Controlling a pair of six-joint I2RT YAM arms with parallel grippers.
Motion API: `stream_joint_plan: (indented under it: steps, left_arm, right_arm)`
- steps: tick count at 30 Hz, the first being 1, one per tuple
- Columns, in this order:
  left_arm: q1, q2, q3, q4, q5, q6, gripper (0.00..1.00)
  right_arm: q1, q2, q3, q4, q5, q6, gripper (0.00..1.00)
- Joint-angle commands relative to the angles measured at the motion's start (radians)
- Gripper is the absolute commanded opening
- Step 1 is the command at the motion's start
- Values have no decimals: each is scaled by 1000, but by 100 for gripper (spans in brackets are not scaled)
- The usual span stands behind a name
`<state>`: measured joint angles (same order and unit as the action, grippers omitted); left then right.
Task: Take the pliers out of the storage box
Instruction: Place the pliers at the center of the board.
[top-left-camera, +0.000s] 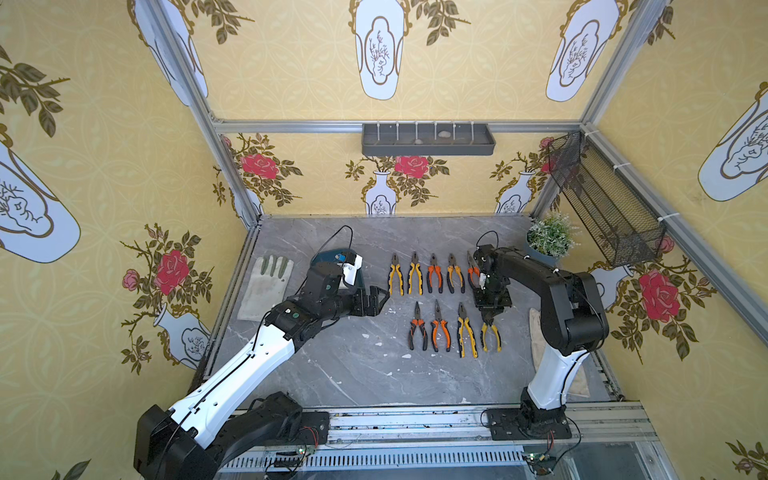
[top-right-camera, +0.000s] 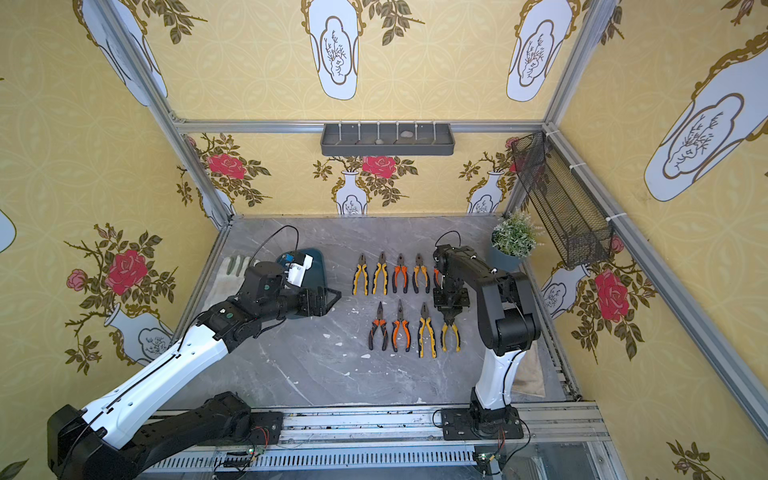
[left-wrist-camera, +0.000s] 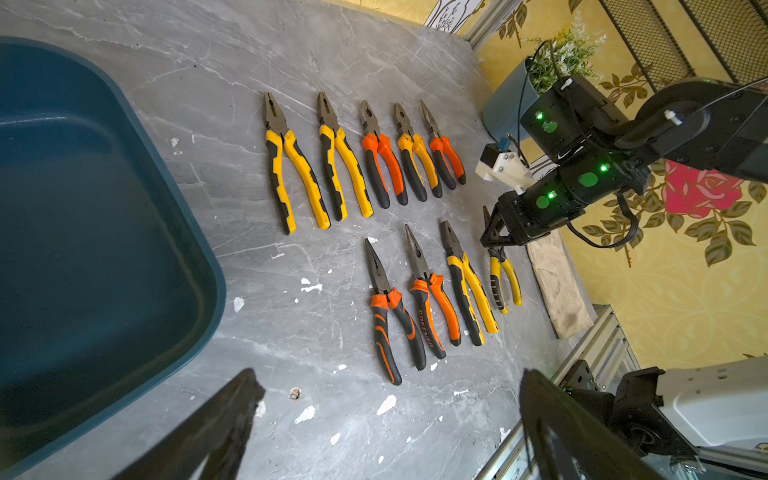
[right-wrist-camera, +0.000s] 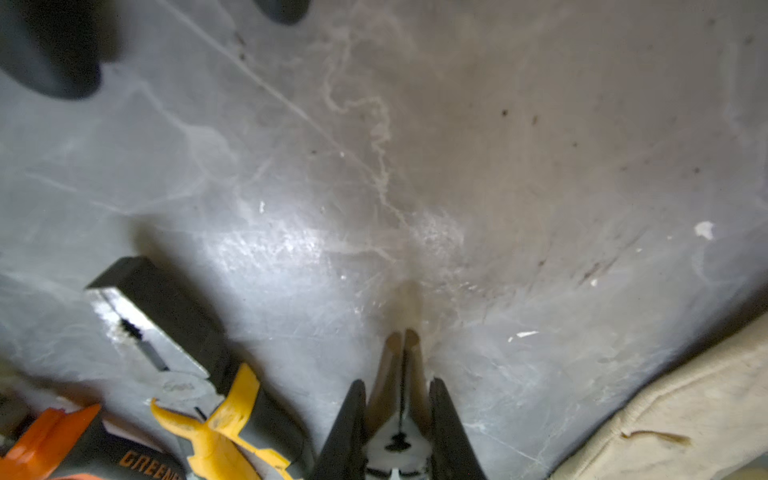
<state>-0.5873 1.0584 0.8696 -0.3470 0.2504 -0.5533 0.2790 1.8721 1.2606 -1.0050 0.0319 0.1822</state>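
One storage box (left-wrist-camera: 83, 208) is seen empty toward the tabletop's left edge; nine pliers (top-left-camera: 433, 268) laid mid-tabletop. Left end effector (top-left-camera: 380, 300) spread wide, idle. Right end effector (right-wrist-camera: 397, 388) clamped on small plier (left-wrist-camera: 496, 286) by its nose: if lifted unreleased, it could be dragged against yellow neighbour (right-wrist-camera: 239, 395).

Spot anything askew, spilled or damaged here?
Nothing askew. The pliers lie in two tidy rows; the small yellow pliers sit clamped in the right gripper. Only oddity: white chips scattered on the tabletop.
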Motion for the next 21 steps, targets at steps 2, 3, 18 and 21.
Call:
stream_joint_plan:
  steps: [2,3,18,21]
  left_arm:
    - [4,8,0,21,15,18,98]
    - [6,8,0,21,14,17,98]
    - [7,8,-14,29,19,9,100]
    - [7,5,-18,25,18,8,100]
  right_arm:
    - [0,9,5,-21,15,-13,0]
    - [0,10,5,-21,15,-16,0]
    - [12,65,23,-26,19,-21,4]
    - [11,70,25,-26,17,-18,13]
